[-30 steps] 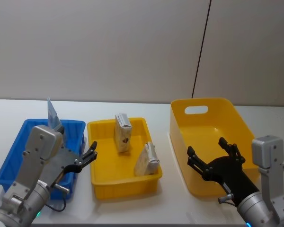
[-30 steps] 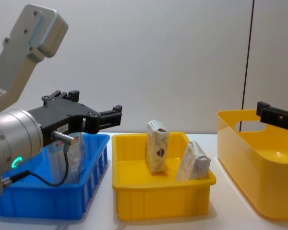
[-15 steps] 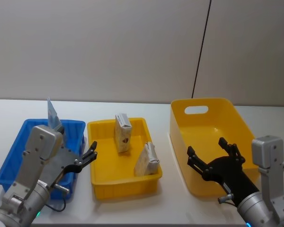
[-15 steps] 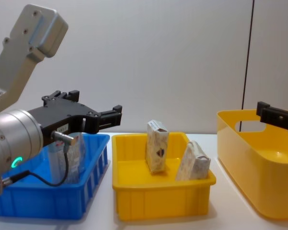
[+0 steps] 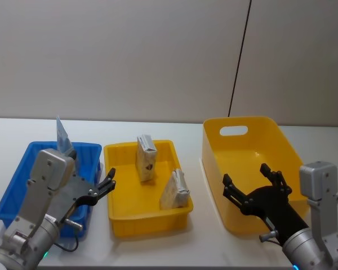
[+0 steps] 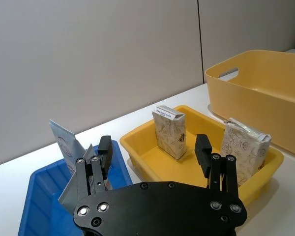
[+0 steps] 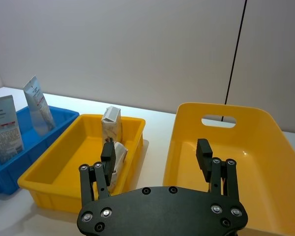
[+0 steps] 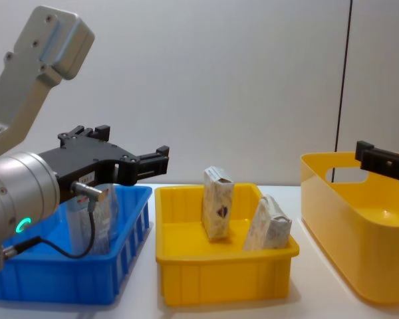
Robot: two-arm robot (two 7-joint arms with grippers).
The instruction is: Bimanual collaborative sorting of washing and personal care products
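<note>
One yellow tub (image 5: 281,147): just ahead of the right gripper (image 5: 244,173), nothing visible inside.
Yellow tray (image 5: 158,143): beside the left gripper (image 5: 108,181); upright carton (image 5: 146,158) and leaning carton (image 5: 174,190) look sorted.
Blue tray (image 5: 17,180): below the left gripper, squeeze tube (image 5: 62,134) standing.
Both grippers: splayed, empty-handed.

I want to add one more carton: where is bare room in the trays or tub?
The tub is bare inside, though the open right claw hangs over its near-left corner. The yellow tray has bare floor left of its two cartons. The blue tray is crowded: a tube inside, the open left claw above its right edge.
</note>
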